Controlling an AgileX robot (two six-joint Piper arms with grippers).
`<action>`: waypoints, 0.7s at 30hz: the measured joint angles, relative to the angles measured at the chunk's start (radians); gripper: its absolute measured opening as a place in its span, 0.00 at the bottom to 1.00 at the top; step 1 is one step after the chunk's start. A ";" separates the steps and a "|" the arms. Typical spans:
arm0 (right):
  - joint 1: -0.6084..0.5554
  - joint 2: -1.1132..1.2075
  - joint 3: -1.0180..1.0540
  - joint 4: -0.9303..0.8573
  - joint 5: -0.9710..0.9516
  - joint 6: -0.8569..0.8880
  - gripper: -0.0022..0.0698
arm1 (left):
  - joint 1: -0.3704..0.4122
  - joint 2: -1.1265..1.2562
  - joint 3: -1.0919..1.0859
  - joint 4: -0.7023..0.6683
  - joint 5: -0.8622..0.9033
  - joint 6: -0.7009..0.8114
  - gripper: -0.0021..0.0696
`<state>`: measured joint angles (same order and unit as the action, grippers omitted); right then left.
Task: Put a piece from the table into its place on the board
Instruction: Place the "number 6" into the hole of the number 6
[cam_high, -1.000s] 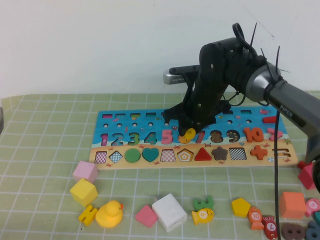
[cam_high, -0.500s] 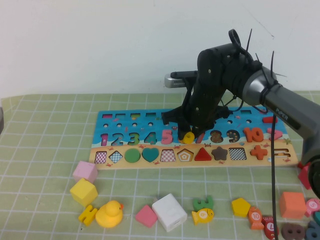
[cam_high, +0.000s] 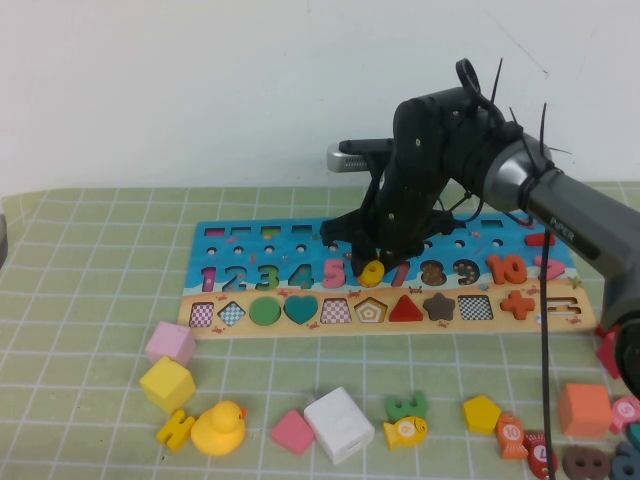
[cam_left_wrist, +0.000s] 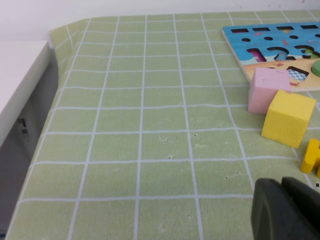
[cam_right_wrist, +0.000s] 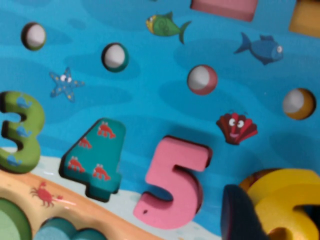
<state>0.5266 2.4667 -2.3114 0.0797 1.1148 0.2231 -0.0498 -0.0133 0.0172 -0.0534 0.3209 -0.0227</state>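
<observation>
I have the right gripper (cam_high: 377, 255) low over the board (cam_high: 250, 238), just on the far side of the numeral row, and the piece (cam_high: 372, 273) sits directly beneath its tips, in the gap between the pink 5 (cam_high: 334, 272) and the red 7 (cam_high: 399, 273); the piece lies on the near side of the fingers, its long axis running roughly across the board like its neighbours; in the right wrist view a dark fingertip (cam_right_wrist: 240, 212) touches the yellow 6 (cam_right_wrist: 282, 202) just beside the 5 (cam_right_wrist: 175, 180), so I judge the jaws part-open and clasping the piece rather than free of it; whether the 6 is fully down in its recess or riding on the edge I cannot tell, since the arm covers its far half from above and the wrist view cuts it off; the second finger is out of sight too; the left gripper (cam_left_wrist: 287, 210) hangs over bare mat (cam_left_wrist: 125, 150), well apart from the board, and only a dark corner of it shows, but it is shut on nothing; the right arm is plainly the one to finish.
</observation>
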 joint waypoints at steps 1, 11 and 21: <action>0.000 0.000 0.000 0.000 -0.001 0.000 0.42 | 0.000 0.000 0.000 0.000 0.000 0.000 0.03; 0.005 0.006 -0.004 0.001 0.001 0.000 0.42 | 0.000 0.000 0.000 0.000 0.000 0.000 0.03; 0.021 0.007 -0.004 -0.020 -0.003 -0.023 0.42 | 0.000 0.000 0.000 0.000 0.000 0.000 0.03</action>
<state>0.5480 2.4742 -2.3153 0.0600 1.1120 0.1998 -0.0498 -0.0133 0.0172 -0.0534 0.3209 -0.0227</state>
